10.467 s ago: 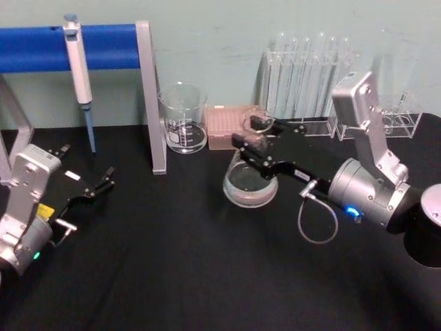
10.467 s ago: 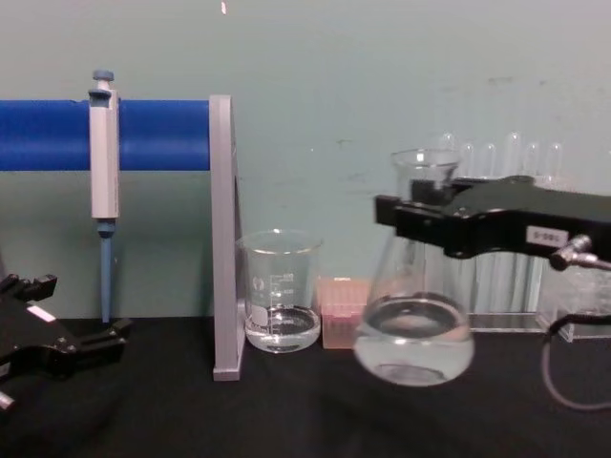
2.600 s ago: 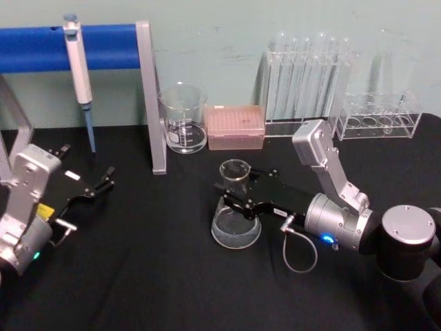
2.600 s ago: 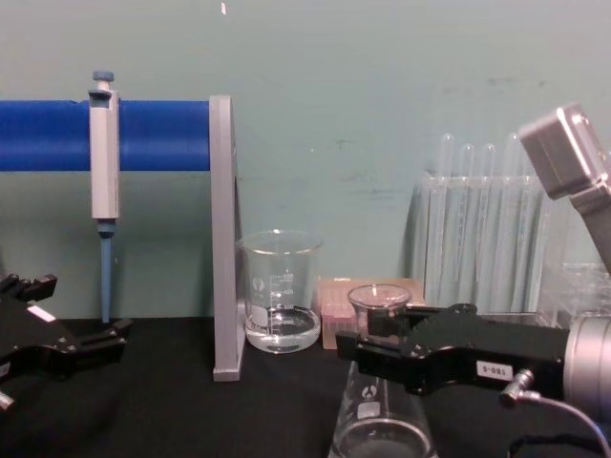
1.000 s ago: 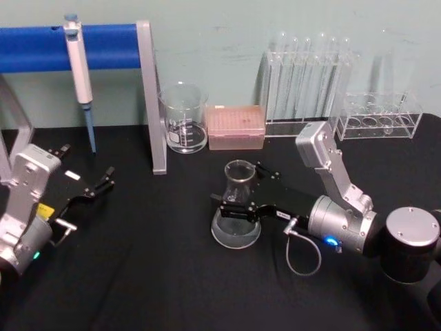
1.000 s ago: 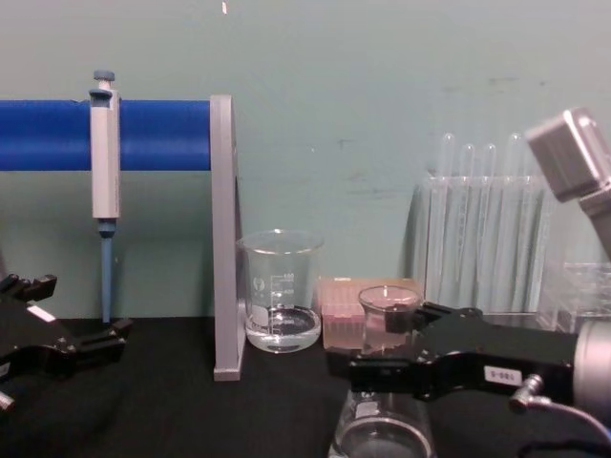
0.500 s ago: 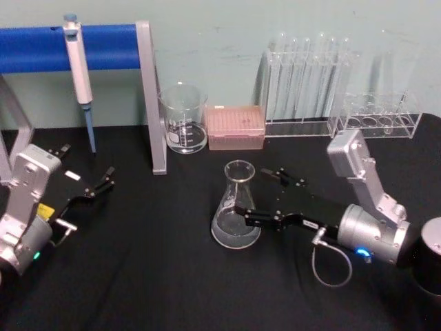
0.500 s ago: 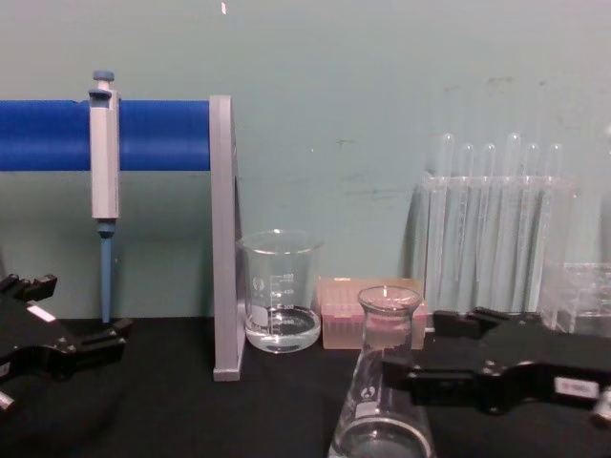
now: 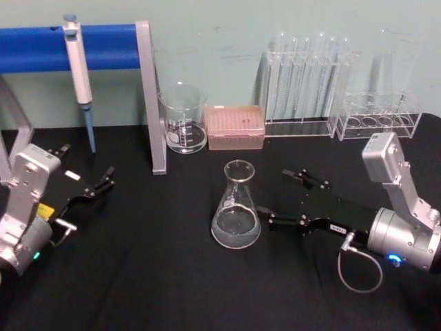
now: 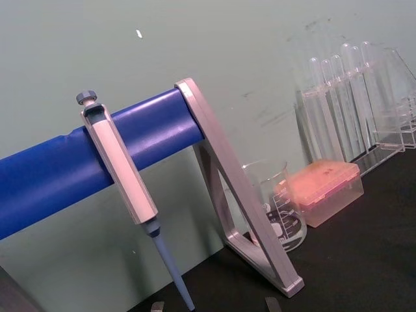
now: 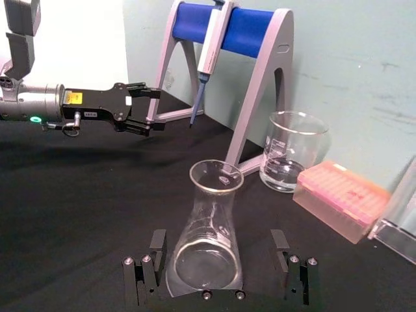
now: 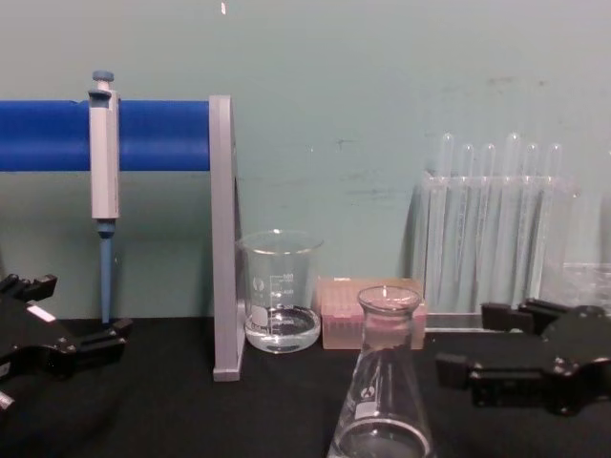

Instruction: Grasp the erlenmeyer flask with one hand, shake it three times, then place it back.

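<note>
Now the flask (image 9: 236,207) stands upright on the black counter (image 9: 158,276), the right gripper (image 9: 284,198) just beside it, open wide and empty.

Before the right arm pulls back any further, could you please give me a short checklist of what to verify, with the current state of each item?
1. Erlenmeyer flask upright on the black table: ok.
2. Right gripper open, fingers apart from the glass: ok.
3. Liquid inside the flask, none seen spilled: ok.
4. Flask apart from the beaker and pink tip box: ok.
5. Left gripper parked at the table's left, away from the flask: ok.
</note>
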